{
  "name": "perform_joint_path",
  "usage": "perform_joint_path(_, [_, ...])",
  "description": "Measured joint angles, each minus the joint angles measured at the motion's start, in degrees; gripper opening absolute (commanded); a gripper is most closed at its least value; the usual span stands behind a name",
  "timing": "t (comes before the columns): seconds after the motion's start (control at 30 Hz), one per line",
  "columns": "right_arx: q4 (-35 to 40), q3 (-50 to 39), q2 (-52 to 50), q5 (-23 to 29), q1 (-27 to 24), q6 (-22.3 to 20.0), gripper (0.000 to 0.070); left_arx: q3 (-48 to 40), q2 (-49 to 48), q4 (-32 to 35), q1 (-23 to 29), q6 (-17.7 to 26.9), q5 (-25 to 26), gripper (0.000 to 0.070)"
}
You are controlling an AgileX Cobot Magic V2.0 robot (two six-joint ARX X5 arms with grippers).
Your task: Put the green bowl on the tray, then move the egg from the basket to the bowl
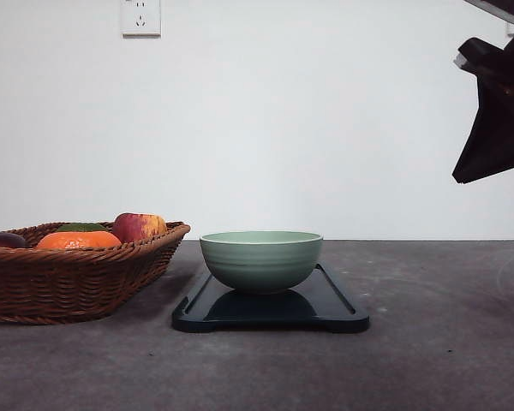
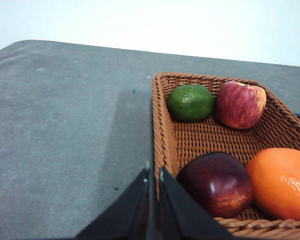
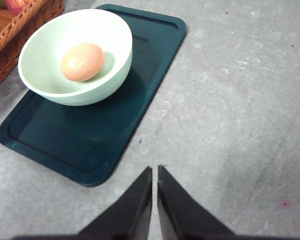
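The green bowl [image 1: 261,259] [image 3: 77,55] stands on the dark tray [image 1: 325,306] [image 3: 90,135] at the table's middle. Inside the bowl lies the egg [image 3: 83,61], a light brown oval. To the left sits the wicker basket [image 1: 64,278] [image 2: 190,140], holding fruit. My right gripper [image 3: 155,172] is shut and empty, raised above the grey table to the right of the tray; its dark body shows at the upper right of the front view [image 1: 497,111]. My left gripper [image 2: 154,175] is shut and empty, just outside the basket's rim.
In the basket lie a red-yellow apple [image 2: 240,104] [image 1: 139,227], a green avocado-like fruit [image 2: 191,102], a dark red fruit [image 2: 217,182] and an orange [image 2: 282,182] [image 1: 79,241]. A wall socket [image 1: 140,17] is on the white wall behind.
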Motion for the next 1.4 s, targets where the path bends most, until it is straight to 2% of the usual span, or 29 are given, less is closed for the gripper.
perform_joint_path(0.2, [-0.28, 0.0, -0.24, 0.03, 0.0, -0.08, 0.0009, 0.0, 0.0, -0.02, 0.0, 0.0, 0.0, 0.0021])
perform_joint_path(0.37, [-1.07, -0.25, -4.43, 1.23, -1.13, -4.4, 0.0009, 0.0, 0.0, -0.02, 0.0, 0.0, 0.02, 0.0021])
perform_joint_path(0.57, [9.09, -7.25, -12.26, 1.49, -5.02, -10.0, 0.0009, 0.0, 0.0, -0.02, 0.0, 0.02, 0.0, 0.002])
perform_joint_path(0.7, [19.03, -16.3, -20.52, 1.49, -9.45, -10.96, 0.0009, 0.0, 0.0, -0.02, 0.0, 0.02, 0.02, 0.0021])
perform_joint_path(0.77, [21.2, -20.46, -25.43, 1.54, -11.57, -10.93, 0.0009, 0.0, 0.0, 0.0, 0.0, 0.0, 0.0, 0.002])
perform_joint_path(1.03, [21.34, -29.98, -42.37, 1.63, -17.2, -10.93, 0.0009, 0.0, 0.0, 0.0, 0.0, 0.01, 0.0, 0.0021])
perform_joint_path(1.13, [21.16, -31.97, -45.93, 1.63, -17.72, -10.93, 0.0009, 0.0, 0.0, -0.02, 0.0, 0.02, 0.01, 0.002])
perform_joint_path(1.4, [14.36, -32.44, -53.23, 1.94, -17.99, -10.93, 0.0009, 0.0, 0.0, -0.02, 0.0, 0.02, 0.01, 0.0021])
